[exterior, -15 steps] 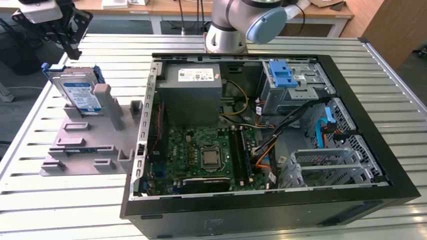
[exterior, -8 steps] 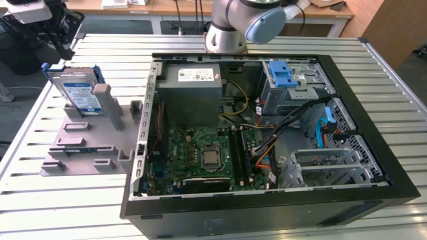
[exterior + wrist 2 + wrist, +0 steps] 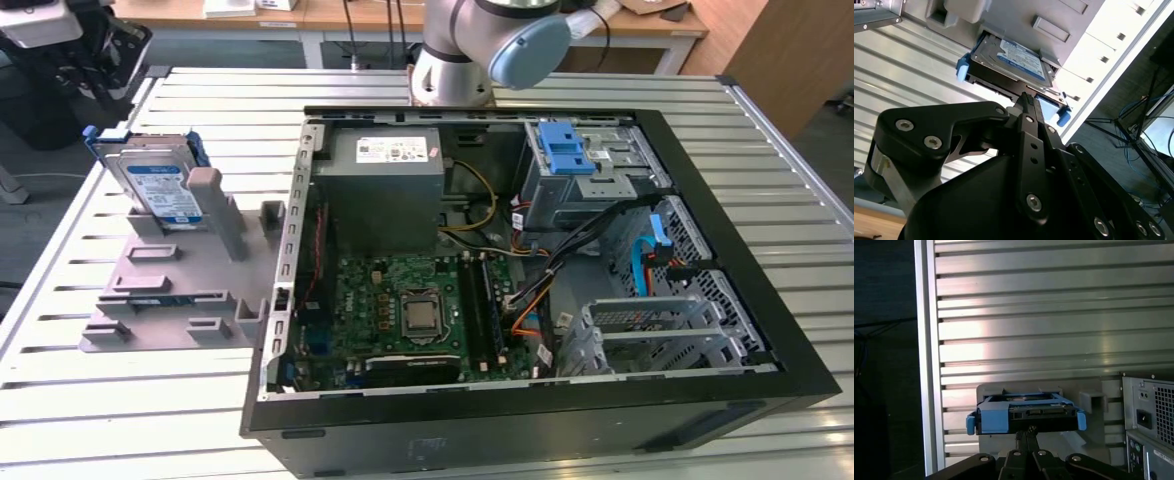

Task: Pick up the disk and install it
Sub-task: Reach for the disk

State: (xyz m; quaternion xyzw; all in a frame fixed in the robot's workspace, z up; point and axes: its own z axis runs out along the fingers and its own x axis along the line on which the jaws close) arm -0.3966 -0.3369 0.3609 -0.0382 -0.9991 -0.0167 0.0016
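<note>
The disk (image 3: 158, 185), a silver-black drive with a white-and-blue label in a blue carrier frame, stands tilted in a grey holder (image 3: 174, 290) on the table, at the exterior view's left. Both wrist views look down on the disk (image 3: 1011, 57) (image 3: 1026, 416) resting in that holder. My gripper (image 3: 1026, 97) (image 3: 1026, 431) points toward the disk's near edge, with its two thin black fingers pressed together and nothing between them. No gripper touches the disk in the exterior view, so the two are apart.
An open computer case (image 3: 747, 250) lies to the right of the holder, with a grey drive bay with a blue latch (image 3: 587, 160), a grey power-supply box (image 3: 387, 175) and a motherboard (image 3: 414, 310) inside. The arm's base (image 3: 494, 40) stands behind the case. The slatted table (image 3: 1054, 315) ends just past the holder.
</note>
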